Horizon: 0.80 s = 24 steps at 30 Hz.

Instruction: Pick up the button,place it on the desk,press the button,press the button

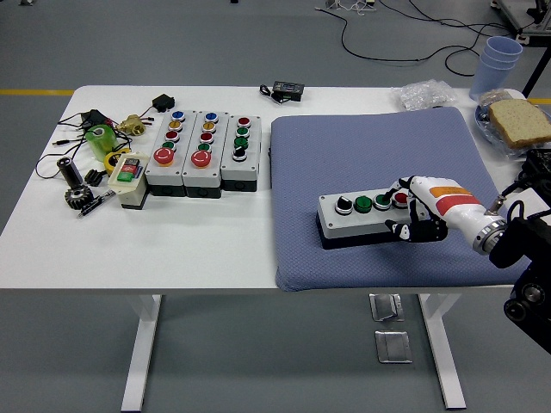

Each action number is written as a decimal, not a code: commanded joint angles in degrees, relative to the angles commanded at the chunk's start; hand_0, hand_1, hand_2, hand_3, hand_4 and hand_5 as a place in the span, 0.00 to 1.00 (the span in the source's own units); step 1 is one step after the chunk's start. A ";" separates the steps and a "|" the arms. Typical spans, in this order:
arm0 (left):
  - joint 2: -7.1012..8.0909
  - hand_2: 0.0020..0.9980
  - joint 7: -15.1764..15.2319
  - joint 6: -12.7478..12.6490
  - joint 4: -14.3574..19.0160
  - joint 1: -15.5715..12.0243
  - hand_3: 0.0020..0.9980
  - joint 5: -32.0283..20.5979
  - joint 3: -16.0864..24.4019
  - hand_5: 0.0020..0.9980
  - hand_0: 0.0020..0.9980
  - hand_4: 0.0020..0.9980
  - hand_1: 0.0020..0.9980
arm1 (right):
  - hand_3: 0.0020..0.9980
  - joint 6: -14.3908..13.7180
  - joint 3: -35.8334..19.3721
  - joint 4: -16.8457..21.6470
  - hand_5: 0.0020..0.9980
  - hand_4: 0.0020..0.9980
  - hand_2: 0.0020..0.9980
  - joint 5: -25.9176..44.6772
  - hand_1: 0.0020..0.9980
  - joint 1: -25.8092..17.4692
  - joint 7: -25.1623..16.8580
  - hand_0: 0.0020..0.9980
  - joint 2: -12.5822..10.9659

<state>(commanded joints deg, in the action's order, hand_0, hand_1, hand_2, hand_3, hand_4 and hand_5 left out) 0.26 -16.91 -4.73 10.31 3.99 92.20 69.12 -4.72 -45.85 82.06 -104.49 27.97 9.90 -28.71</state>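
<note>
The button box (362, 216) sits on the blue mat (379, 163), and at its three o'clock end the right hand (419, 212) is against it, fingers curled around that end, one fingertip at the green button next to the red. The box is grey-topped on a dark base, with a black knob, two green buttons, then the red. The mat covers the right half of the white table (207, 241); three more button boxes (202, 151) lie at ten o'clock. Grey floor beyond, cables trailing.

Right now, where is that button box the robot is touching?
In the head view, the button box lies on the blue mat, right of centre, with the right hand at its right end.
</note>
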 joint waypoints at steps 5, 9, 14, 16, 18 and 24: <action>0.06 0.66 0.04 -0.03 0.00 0.29 0.57 -0.25 0.00 0.86 0.64 0.31 0.64 | 0.65 0.28 0.74 -0.68 0.20 0.72 0.18 0.05 0.00 0.43 0.24 0.18 0.37; 0.08 0.66 0.05 -0.05 0.00 0.50 0.57 -0.36 0.04 0.86 0.64 0.31 0.64 | 0.65 0.84 1.38 -1.30 0.20 0.72 0.18 0.10 0.00 0.59 0.56 0.18 0.35; 0.07 0.65 0.03 -0.05 0.00 0.66 0.57 -0.38 0.08 0.86 0.64 0.31 0.64 | 0.65 0.91 1.28 -1.30 0.21 0.72 0.18 0.05 0.00 1.03 0.63 0.17 0.09; 0.07 0.65 0.04 -0.05 0.00 0.68 0.57 -0.39 0.11 0.86 0.64 0.31 0.64 | 0.65 0.61 0.84 -0.98 0.21 0.72 0.18 0.00 0.00 1.17 0.52 0.17 -0.02; 0.07 0.65 0.05 -0.06 0.00 0.70 0.57 -0.37 0.11 0.86 0.64 0.31 0.64 | 0.66 -0.55 -0.11 -0.39 0.21 0.72 0.18 0.16 0.00 1.11 0.08 0.17 -0.16; 0.06 0.65 0.11 -0.09 0.00 0.78 0.57 -0.43 0.01 0.86 0.65 0.31 0.64 | 0.78 -6.68 -3.57 1.03 0.27 0.73 0.31 6.89 0.08 0.07 -3.13 0.28 -0.29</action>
<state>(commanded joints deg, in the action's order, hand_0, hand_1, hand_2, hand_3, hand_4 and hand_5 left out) 0.32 -16.80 -4.82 10.31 4.77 91.77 69.13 -11.40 -49.41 83.09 -97.60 28.03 6.77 -29.00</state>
